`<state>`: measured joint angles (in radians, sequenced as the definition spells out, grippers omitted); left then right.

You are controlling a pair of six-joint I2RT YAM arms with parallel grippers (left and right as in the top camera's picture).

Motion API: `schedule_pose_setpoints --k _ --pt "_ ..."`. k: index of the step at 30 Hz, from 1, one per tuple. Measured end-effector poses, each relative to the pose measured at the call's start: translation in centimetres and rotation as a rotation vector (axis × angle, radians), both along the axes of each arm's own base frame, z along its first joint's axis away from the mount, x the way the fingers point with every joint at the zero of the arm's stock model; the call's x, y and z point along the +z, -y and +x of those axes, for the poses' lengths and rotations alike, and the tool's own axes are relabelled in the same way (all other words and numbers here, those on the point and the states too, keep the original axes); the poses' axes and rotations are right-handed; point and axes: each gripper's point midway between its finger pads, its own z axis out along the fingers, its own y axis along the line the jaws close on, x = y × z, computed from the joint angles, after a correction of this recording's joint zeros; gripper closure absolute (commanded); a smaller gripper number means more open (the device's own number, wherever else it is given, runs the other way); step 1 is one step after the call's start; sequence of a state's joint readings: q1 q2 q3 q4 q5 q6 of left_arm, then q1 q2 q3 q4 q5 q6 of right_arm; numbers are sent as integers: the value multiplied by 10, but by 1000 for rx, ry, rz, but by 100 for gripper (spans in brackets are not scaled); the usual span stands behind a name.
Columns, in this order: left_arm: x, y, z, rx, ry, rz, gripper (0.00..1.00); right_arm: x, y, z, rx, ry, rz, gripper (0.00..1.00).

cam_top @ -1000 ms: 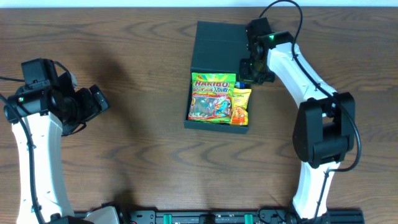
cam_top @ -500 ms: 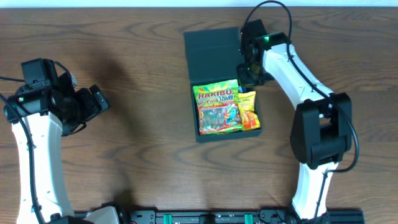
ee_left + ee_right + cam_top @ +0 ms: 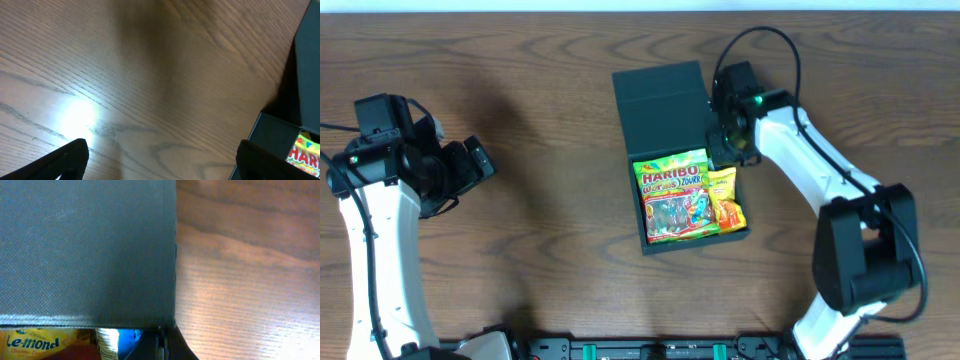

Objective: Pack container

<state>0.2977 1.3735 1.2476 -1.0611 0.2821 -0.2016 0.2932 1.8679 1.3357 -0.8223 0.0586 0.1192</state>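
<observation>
Container [image 3: 660, 105]: matte dark teal-green square rigid box, finely woven surface, at the centre of the table, flat flap lid laid open toward 12 o'clock.
Tray at its 6 o'clock end holds a glossy, crinkled Haribo packet [image 3: 672, 195] and, at that packet's 3 o'clock, a smaller orange-yellow packet [image 3: 725, 198]. Right gripper [image 3: 722, 150]: jaws pressed together at the container's 3 o'clock edge. Left gripper [image 3: 470, 165]: jaws spread wide, nothing in them, over the brown wood-grain table [image 3: 540, 230] at 9 o'clock.
</observation>
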Motion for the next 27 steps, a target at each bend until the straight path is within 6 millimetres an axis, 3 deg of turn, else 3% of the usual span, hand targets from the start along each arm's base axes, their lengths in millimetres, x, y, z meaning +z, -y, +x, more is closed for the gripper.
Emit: schedule_pose_setpoints --k 8,20,27 --pt "0 0 0 0 0 0 5 -2 -7 -10 -125 17 65 98" --pt "0 0 0 0 0 0 5 -2 -51 -29 -202 23 130 98" --pt "0 0 0 0 0 0 5 -2 -50 -45 -265 -12 106 98"
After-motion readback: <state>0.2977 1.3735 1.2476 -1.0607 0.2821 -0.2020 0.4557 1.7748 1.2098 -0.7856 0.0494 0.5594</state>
